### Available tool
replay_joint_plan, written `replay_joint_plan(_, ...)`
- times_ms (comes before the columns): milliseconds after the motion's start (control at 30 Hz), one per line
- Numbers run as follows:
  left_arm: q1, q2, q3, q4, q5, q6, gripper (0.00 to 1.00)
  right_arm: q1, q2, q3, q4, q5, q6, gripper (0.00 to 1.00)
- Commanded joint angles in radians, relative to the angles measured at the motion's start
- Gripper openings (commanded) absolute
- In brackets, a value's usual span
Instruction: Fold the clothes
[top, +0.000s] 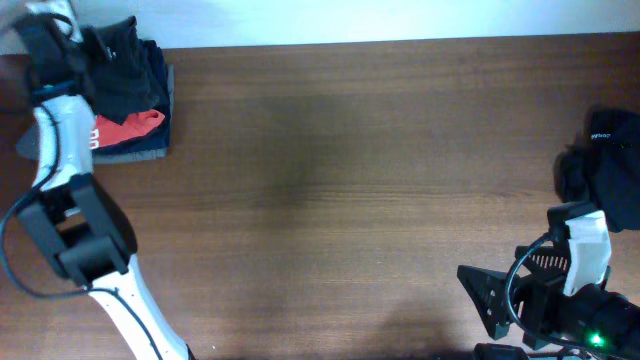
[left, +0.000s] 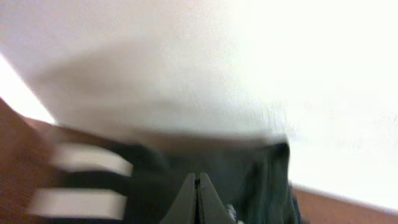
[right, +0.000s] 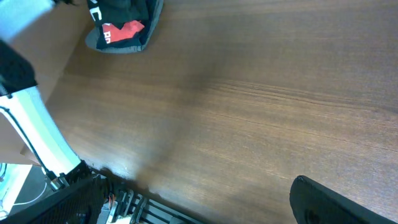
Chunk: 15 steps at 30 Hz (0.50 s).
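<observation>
A black T-shirt (top: 118, 58) hangs bunched at the table's far left corner, lifted over a pile. My left gripper (top: 72, 40) is right beside it. In the left wrist view the fingers (left: 198, 186) are pressed together with the dark cloth (left: 249, 180) at their tips; that view is blurred. Another dark garment (top: 610, 165) lies at the right edge of the table. My right gripper (top: 482, 298) is open and empty, high over the near right of the table; only one of its fingers (right: 339, 202) shows in the right wrist view.
Under the lifted shirt is a pile with a red shirt with white lettering (top: 130, 125) on dark grey folded cloth (top: 135, 150); the pile also shows in the right wrist view (right: 121, 34). The brown wooden table (top: 350, 180) ends at a white wall behind.
</observation>
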Motion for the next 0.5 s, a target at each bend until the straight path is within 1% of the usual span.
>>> replay_joint_plan(0, 0.026, -0.064, 0.025, 0.008, -0.031, 0.029, 0.02, 0.006, 0.002, 0.010, -0.006, 0.008, -0.002, 0.99)
replay_joint_plan(133, 0.048, -0.034, 0.025, 0.024, -0.052, 0.029, 0.01, 0.006, 0.002, 0.010, -0.006, 0.008, -0.002, 0.99)
replay_joint_plan(233, 0.058, 0.006, 0.025, 0.047, -0.059, 0.054, 0.02, 0.006, 0.002, 0.010, -0.006, 0.008, -0.002, 0.99)
replay_joint_plan(400, 0.063, 0.106, 0.025, 0.089, -0.064, 0.055, 0.02, 0.006, 0.002, 0.011, -0.006, 0.008, -0.002, 0.99)
replay_joint_plan(467, 0.063, 0.150, 0.025, 0.097, -0.067, 0.055, 0.04, 0.006, 0.002, 0.010, -0.006, 0.008, -0.002, 0.99)
